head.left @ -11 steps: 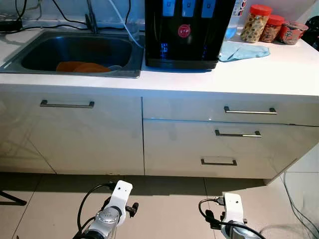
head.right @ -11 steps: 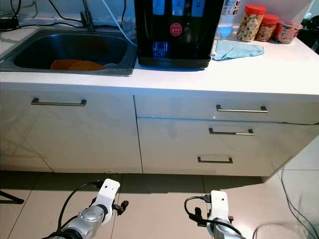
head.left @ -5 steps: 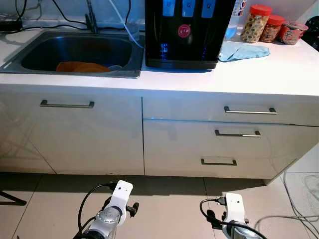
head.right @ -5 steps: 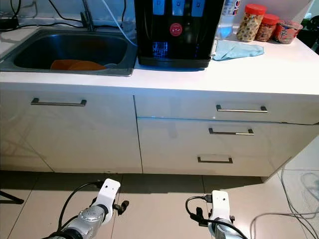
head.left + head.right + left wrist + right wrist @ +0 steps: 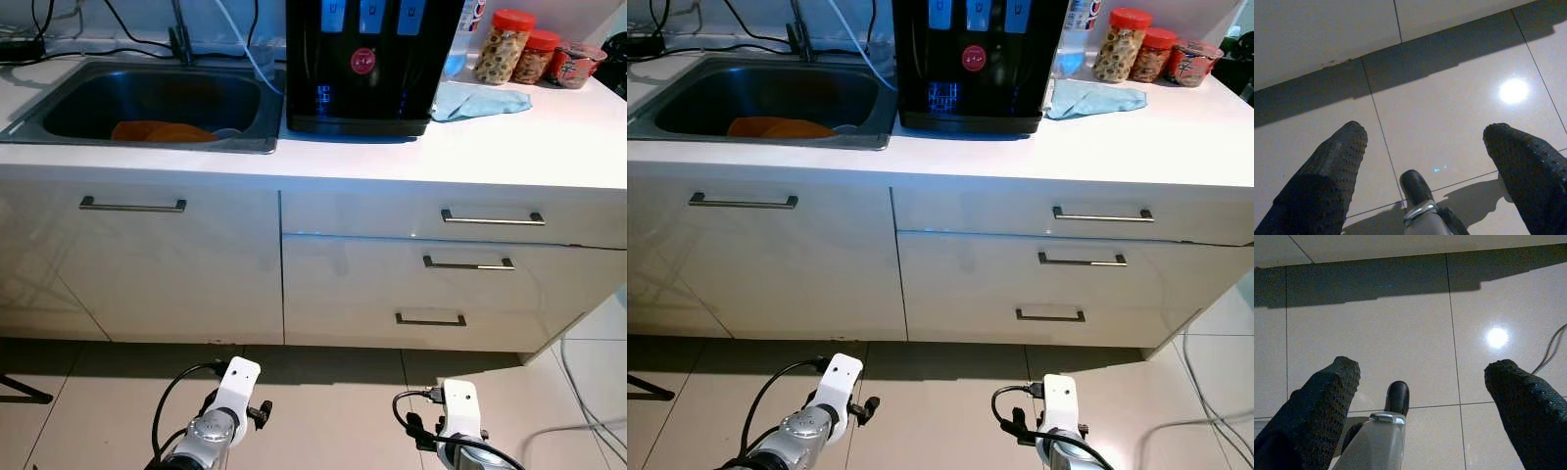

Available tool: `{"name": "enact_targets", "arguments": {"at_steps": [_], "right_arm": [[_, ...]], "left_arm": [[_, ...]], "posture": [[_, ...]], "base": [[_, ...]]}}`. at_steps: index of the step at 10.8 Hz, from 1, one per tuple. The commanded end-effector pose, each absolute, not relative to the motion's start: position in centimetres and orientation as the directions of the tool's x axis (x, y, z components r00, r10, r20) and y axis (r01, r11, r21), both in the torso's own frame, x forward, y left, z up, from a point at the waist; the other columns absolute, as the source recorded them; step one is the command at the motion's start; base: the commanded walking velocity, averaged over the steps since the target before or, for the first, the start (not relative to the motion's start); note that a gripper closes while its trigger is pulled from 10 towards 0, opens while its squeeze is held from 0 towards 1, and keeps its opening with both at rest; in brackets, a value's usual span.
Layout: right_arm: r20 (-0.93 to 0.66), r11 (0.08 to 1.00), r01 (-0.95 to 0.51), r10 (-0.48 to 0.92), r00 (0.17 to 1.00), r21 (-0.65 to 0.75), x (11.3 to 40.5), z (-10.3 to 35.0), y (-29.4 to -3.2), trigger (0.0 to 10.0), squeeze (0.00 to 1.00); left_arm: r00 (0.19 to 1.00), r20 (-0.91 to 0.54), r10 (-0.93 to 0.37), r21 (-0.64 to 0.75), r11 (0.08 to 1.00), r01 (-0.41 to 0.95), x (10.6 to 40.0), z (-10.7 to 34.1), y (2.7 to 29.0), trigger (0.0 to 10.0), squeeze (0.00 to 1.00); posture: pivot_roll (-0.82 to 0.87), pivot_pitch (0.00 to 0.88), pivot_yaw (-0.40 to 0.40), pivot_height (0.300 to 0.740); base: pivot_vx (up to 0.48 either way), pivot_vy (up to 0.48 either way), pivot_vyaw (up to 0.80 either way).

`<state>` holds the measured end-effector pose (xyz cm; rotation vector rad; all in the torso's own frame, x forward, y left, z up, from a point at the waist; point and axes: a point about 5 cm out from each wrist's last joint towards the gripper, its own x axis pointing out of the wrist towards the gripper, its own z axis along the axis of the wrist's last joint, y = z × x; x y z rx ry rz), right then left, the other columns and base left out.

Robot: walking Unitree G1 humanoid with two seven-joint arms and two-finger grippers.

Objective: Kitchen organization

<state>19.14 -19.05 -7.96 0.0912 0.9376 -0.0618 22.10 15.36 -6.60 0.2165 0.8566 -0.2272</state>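
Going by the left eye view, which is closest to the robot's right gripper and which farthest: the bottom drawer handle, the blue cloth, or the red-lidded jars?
From the right gripper, hanging low over the floor:
1. Bottom drawer handle, on the lowest drawer front just above that arm.
2. Blue cloth, up on the counter beside the black dispenser.
3. Red-lidded jars, at the back of the counter behind the cloth.

Head cams look down from close range at the same counter [image 5: 509, 137], sink [image 5: 59, 122] far left. Both wrist cams hang low, facing floor tiles [image 5: 1449, 127] near the cabinets [image 5: 176, 264].
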Motion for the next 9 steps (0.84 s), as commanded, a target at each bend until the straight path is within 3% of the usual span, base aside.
{"name": "enact_targets", "arguments": {"at_steps": [1, 9], "right_arm": [[-0.814, 0.996, 0.077, -0.007, 0.581, 0.047, 19.14, -7.98, -19.07, 10.0, 0.00], [-0.816, 0.997, 0.061, -0.002, 0.578, 0.041, 18.98, -8.05, -19.08, 10.0, 0.00]], "left_arm": [[0.630, -0.769, -0.112, 0.097, 0.953, 0.288, 21.97, -6.69, 15.25, 10.0, 0.00], [0.638, -0.760, -0.121, 0.091, 0.953, 0.290, 22.18, -6.54, 15.04, 10.0, 0.00]], "posture": [[-0.14, 0.000, -0.042, 0.740], [-0.13, 0.000, -0.048, 0.740]], "base": [[0.000, 0.000, 0.00], [0.000, 0.000, 0.00]]}}
